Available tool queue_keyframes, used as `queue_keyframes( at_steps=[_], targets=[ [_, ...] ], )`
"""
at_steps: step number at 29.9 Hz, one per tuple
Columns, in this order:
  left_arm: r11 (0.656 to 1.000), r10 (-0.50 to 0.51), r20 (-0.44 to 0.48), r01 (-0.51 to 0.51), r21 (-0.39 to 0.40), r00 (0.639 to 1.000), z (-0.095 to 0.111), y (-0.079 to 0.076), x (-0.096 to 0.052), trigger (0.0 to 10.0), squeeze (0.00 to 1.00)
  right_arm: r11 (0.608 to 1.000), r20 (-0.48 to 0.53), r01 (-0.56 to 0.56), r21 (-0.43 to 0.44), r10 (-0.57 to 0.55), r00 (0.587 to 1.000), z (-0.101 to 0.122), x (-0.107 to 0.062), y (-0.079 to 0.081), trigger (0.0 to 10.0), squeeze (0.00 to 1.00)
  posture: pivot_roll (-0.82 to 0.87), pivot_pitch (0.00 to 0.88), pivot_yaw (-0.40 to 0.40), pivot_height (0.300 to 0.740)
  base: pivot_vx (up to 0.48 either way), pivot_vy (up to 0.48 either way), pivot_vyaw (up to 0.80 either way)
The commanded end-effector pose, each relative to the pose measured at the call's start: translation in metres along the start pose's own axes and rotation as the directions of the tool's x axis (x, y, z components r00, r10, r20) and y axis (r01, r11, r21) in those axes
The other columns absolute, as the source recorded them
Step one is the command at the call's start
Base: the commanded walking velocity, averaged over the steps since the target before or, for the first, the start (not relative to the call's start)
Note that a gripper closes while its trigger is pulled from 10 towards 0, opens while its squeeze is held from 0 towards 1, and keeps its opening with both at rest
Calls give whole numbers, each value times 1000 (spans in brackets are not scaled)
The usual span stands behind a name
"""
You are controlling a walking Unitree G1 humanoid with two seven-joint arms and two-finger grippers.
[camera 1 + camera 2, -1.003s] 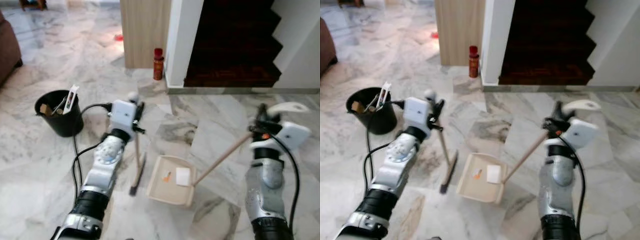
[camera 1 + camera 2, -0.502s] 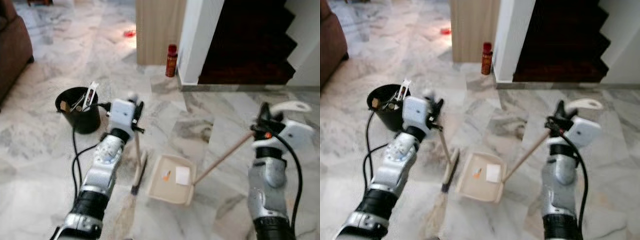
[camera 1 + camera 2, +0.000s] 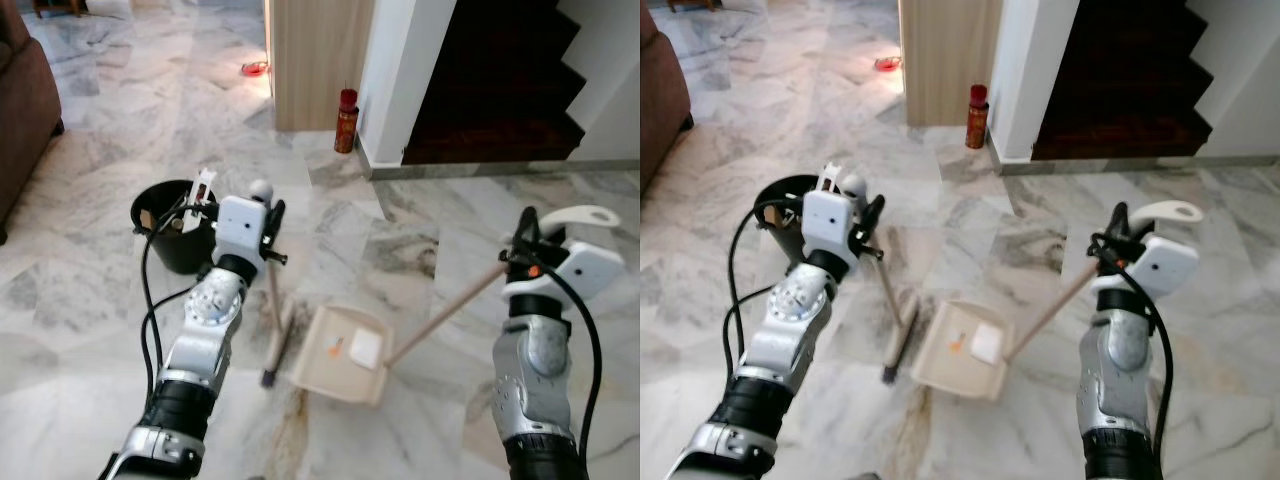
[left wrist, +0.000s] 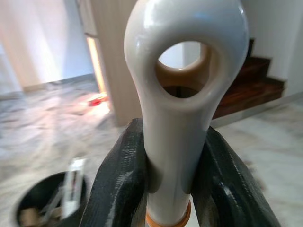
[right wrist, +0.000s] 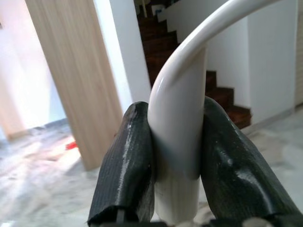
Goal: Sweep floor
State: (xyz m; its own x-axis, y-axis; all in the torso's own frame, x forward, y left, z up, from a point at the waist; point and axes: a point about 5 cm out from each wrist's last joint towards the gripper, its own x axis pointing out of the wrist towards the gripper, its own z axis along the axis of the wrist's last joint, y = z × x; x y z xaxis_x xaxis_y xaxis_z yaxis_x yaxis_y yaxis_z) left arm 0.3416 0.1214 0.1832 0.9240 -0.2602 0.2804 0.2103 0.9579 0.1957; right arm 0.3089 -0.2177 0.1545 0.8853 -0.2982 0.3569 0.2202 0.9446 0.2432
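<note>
We have both tools in hand. Our left gripper [image 4: 165, 189] is clamped on the broom [image 3: 272, 330] just below its white ringed handle end, fingers [image 4: 120, 184] pressed to either side; the broom leans down to the marble floor [image 3: 90, 300], its head touching down just left of the dustpan [image 3: 340, 355]. Our right gripper [image 5: 175, 170] is closed around the dustpan's white curved grip, and the long tan handle [image 3: 445, 315] slopes down to the pan's rear edge. The pan sits flat between our arms with a white scrap [image 3: 365, 348] and an orange bit [image 3: 333, 350] inside. A black bucket [image 3: 180, 230] stands near our left arm. Ahead, a wooden panel [image 3: 315, 60], a red spray can [image 3: 346, 122] and dark stairs [image 3: 490, 90] bound the floor; a brown sofa [image 3: 25, 100] edges the far left. Open marble lies on the right.
</note>
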Motion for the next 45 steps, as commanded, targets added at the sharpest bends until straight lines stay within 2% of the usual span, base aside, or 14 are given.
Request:
queue_keyframes(
  at_steps=[1,37,39,45],
  targets=[
    [1000,-8,38,7,9,999,9,-3,3,10000,0,1000,37,17,10,-17,999,8,2,-3,10000,0,101,130,-34,740,0,405,0],
    [1000,-5,36,5,12,999,12,-2,2,10000,0,1000,28,13,7,-13,1000,7,2,-1,10000,0,101,137,-30,740,0,383,0],
    [999,-10,41,8,31,999,12,-2,2,10000,0,1000,26,12,9,-13,1000,7,2,-1,10000,0,102,131,-30,740,0,146,0],
    [1000,2,62,-3,13,998,15,-2,2,10000,0,1000,22,-2,16,2,1000,6,3,1,10000,0,104,120,-28,740,0,0,0]
  ],
)
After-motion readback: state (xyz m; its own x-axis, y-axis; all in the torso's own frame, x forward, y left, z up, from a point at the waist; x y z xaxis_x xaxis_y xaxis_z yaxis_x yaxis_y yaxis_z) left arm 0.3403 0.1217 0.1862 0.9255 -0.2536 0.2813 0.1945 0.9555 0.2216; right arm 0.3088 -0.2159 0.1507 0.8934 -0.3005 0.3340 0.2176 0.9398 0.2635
